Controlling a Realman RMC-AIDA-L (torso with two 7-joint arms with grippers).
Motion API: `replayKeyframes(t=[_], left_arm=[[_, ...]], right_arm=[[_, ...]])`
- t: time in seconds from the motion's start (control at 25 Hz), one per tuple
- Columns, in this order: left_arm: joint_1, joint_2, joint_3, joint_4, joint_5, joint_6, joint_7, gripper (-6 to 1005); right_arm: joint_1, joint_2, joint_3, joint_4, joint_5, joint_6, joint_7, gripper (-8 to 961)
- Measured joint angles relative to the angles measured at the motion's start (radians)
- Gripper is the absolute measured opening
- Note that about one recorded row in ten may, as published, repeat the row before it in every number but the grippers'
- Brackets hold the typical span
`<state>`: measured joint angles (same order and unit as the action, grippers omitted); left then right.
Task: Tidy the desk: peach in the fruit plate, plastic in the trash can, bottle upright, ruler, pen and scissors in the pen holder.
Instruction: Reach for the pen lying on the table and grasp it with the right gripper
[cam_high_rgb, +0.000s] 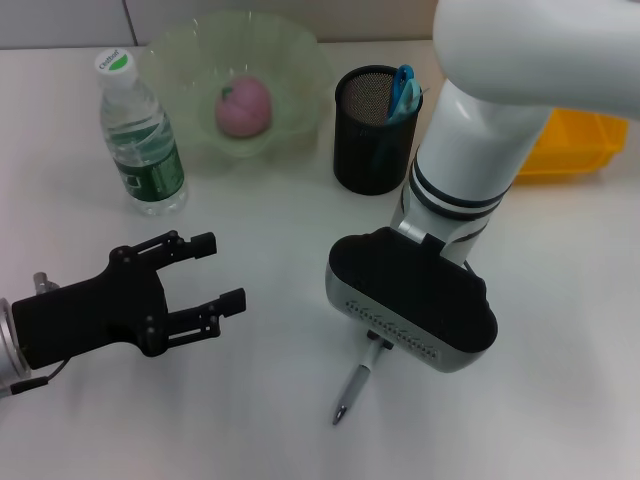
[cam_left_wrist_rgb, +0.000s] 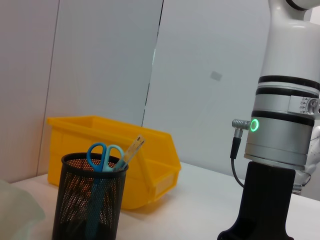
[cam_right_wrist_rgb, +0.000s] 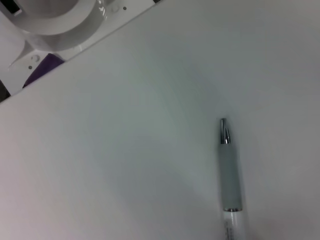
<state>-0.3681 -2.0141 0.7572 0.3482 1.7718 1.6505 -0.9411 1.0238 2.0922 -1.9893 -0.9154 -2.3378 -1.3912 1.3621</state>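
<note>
A silver-grey pen (cam_high_rgb: 357, 385) lies on the white desk, its upper end under my right gripper (cam_high_rgb: 400, 335), which hangs low over it. The pen also shows in the right wrist view (cam_right_wrist_rgb: 230, 170), flat on the desk. My left gripper (cam_high_rgb: 220, 272) is open and empty at the front left. The black mesh pen holder (cam_high_rgb: 374, 130) holds blue scissors (cam_high_rgb: 404, 92) and, in the left wrist view, a clear ruler (cam_left_wrist_rgb: 131, 150). The peach (cam_high_rgb: 244, 107) sits in the green fruit plate (cam_high_rgb: 290, 60). The bottle (cam_high_rgb: 142, 135) stands upright. Plastic is in view.
A yellow bin (cam_high_rgb: 575, 145) stands at the back right, behind the pen holder in the left wrist view (cam_left_wrist_rgb: 150, 155). My right arm (cam_left_wrist_rgb: 280, 135) rises over the middle of the desk.
</note>
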Motion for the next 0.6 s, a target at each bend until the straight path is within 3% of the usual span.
replayKeyframes(t=[0.6], left_arm=[[0.0,0.001,-0.003,0.0,0.0,-0.005,-0.002,797]], right_arm=[[0.0,0.0,-0.013,0.001,0.0,0.001,0.0,116]])
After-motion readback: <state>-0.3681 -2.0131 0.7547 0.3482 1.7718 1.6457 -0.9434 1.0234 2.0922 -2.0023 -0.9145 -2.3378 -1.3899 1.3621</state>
